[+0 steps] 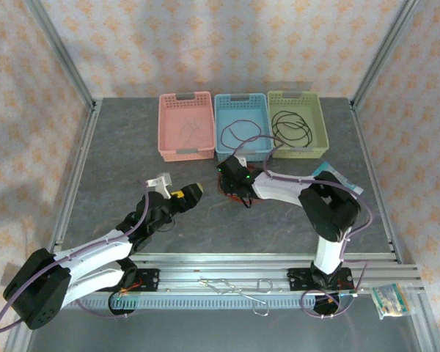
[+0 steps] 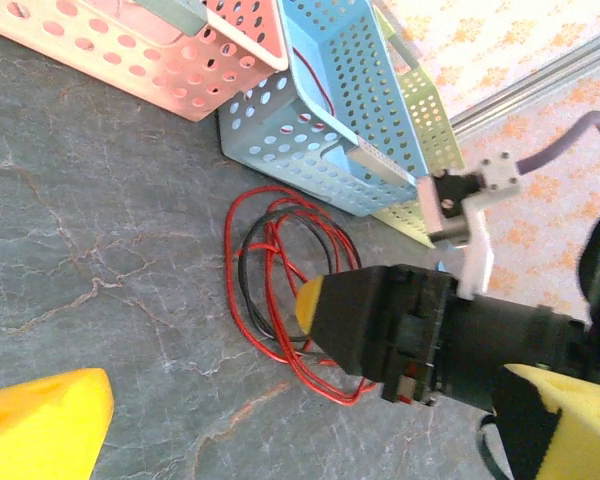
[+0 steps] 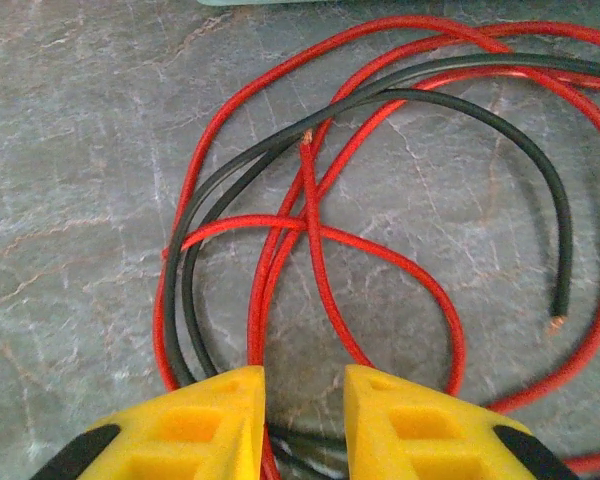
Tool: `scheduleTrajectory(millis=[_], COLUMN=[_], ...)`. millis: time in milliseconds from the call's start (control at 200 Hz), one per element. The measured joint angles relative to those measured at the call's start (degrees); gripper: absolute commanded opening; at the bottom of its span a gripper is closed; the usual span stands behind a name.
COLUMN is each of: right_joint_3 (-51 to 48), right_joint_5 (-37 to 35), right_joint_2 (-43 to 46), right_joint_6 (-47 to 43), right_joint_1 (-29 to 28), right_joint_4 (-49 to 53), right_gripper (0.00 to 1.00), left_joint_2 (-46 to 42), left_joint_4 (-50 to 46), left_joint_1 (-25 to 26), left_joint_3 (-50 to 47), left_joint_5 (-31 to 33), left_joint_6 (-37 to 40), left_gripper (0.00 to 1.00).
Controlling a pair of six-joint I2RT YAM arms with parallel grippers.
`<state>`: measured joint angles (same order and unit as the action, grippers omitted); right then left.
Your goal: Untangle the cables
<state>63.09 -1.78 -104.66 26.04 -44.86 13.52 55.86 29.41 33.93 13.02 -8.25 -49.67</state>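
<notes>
While parted, right pincer [image 3: 303,420] at tangled cables [image 3: 310,240].

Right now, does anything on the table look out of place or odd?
Yes: the red cable and black cable lie interlaced in one heap on the table before the blue basket, both with bare ends showing.

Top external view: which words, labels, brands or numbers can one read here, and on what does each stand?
No text is legible.
Packet at the near right corner: print too small to read.
Teal-and-white packet at mid right: blurred, nothing readable.
</notes>
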Motion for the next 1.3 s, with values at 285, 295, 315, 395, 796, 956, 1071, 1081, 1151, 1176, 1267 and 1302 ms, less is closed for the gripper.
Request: scheduleTrajectory(millis=[285, 295, 315, 395, 796, 956, 1071, 1081, 1151, 1176, 1267, 1302], right_joint_3=[2.4, 2.5, 2.6, 2.8, -0.7, -8.8, -15.1, -15.7, -19.4, -20.6, -24.8, -26.2], right_joint_5=[-0.4, -0.4, -0.4, -0.3, -0.5, 0.0, 0.3, 0.3, 0.5, 0.7, 1.3, 1.3], right_joint_2=[-3.7, -3.8, -4.0, -4.3, -2.6, 4.0, 9.9, 10.6, 14.7, 16.3, 22.5, 24.8], right_joint_6=[0.4, 0.4, 0.4, 0.5, 2.6, 4.8, 7.0, 7.3, 8.6, 9.1, 10.8, 11.3], right_joint_1=[0.0, 0.0, 0.0, 0.0, -0.3, -2.8, -5.8, -6.1, -8.0, -8.6, -9.5, -9.5], right_joint_4=[0.1, 0.1, 0.1, 0.1, -1.9, -2.8, -2.6, -2.6, -2.7, -2.6, -3.4, -3.8], right_gripper=[0.31, 0.31, 0.31, 0.29, 0.03, 0.0, 0.0, 0.0, 0.0, 0.0, 0.0, 0.0], left_joint_2=[-0.3, -0.3, -0.3, -0.3, -0.3, -0.2, 0.3, 0.5, 1.5, 2.0, 4.5, 5.7], left_joint_4=[0.0, 0.0, 0.0, 0.0, 0.0, -0.2, -0.4, -0.4, -0.4, -0.4, -0.4, -0.4], left_joint_1=[-0.2, -0.2, -0.2, -0.2, -0.2, -0.2, 0.3, 0.5, 1.9, 2.5, 5.6, 6.8], left_joint_3=[-0.5, -0.5, -0.6, -0.7, -0.8, -0.8, -0.8, -0.8, -0.8, -0.8, -0.8, -0.8], left_joint_5=[-1.0, -1.1, -1.2, -1.4, -1.8, -1.9, -1.9, -1.9, -1.8, -1.8, -1.8, -1.7], left_joint_6=[0.0, 0.0, 0.0, 0.0, 0.0, 0.0, 0.0, 0.0, 0.0, 0.0, 0.0, 0.0], left_gripper=[0.97, 0.97, 0.97, 0.97, 0.97, 0.96, 0.94, 0.93, 0.91, 0.9, 0.87, 0.85])
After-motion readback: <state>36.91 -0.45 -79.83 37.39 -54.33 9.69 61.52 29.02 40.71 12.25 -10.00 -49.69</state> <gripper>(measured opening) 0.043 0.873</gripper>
